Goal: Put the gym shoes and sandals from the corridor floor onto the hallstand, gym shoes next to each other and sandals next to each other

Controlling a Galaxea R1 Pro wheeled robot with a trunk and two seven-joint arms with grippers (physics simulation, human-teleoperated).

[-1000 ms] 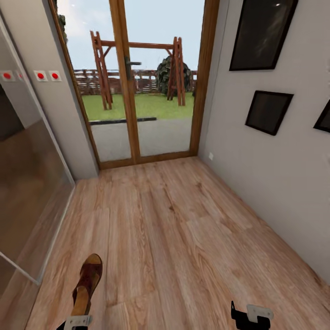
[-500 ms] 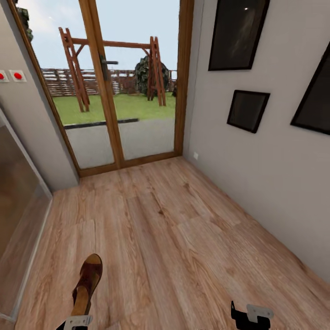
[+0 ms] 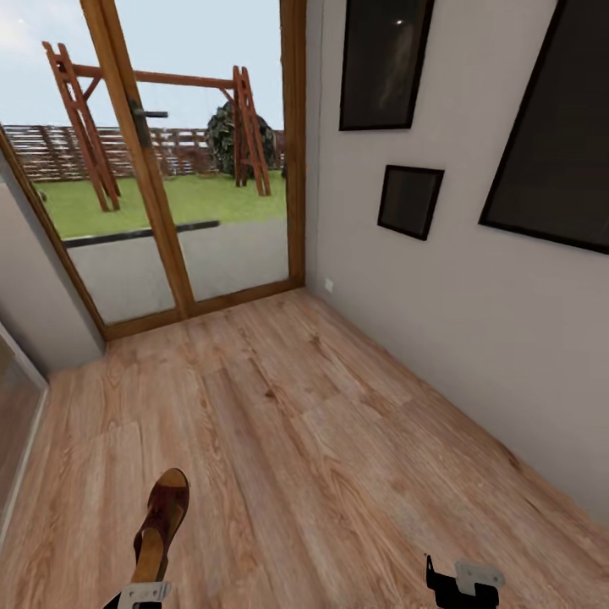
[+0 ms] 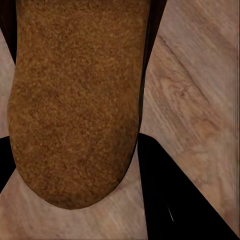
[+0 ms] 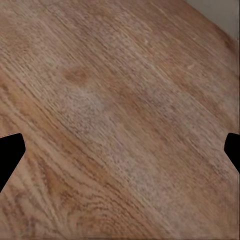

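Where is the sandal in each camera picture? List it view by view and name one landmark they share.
Head view: the sandal is at the lower left, held by the left gripper, toe pointing ahead.
Left wrist view: the sandal's tan footbed covers most of the picture, between the dark fingers.
Right wrist view: not in it; the right gripper is open over bare planks.
Shared landmark: the corridor floor.

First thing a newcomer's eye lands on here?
The brown sandal held up in the left gripper, at the head view's bottom left, above the bare wood floor. Then the glazed wooden door ahead showing a garden, and dark picture frames on the right wall.
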